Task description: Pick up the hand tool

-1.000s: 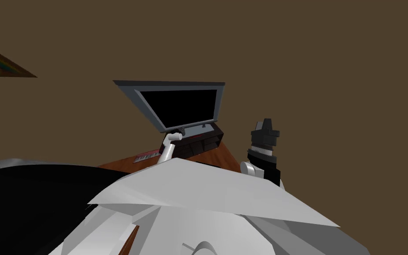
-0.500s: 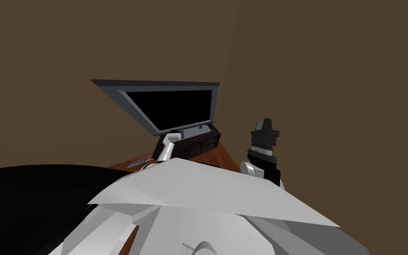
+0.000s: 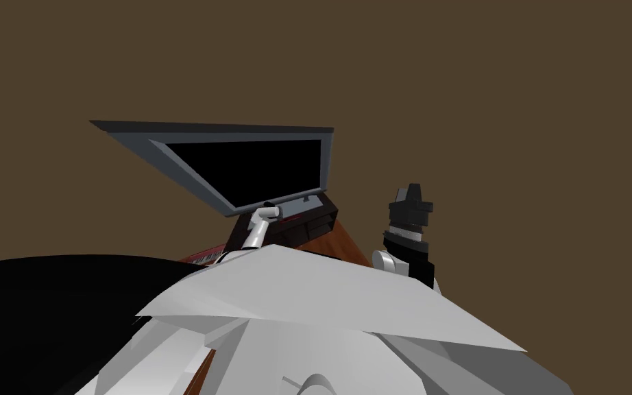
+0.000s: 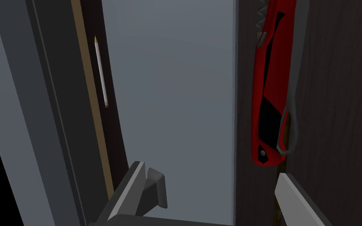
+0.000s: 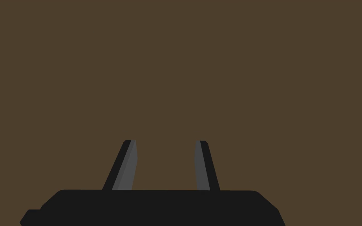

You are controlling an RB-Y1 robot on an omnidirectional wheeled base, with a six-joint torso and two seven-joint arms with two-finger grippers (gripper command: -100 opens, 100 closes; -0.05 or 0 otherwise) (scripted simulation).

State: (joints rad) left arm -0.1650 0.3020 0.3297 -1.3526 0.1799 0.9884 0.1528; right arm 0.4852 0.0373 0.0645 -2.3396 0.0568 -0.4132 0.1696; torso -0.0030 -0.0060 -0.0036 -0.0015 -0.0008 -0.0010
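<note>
- One hand tool [image 4: 270, 98], red and black with a grey toothed end, lies flat on the dark wood stand [image 4: 333, 98], just ahead of one finger of the left gripper [image 4: 209, 169].
- The left gripper's fingers stand wide apart, holding nothing.
- One pale pencil [image 4: 101, 70] with a red end lies across a grey panel [image 4: 176, 98] from the tool.
- One television [image 3: 239, 161] sits on the stand.
- The right gripper [image 5: 165, 141] is raised at my right, fingers apart.
</note>
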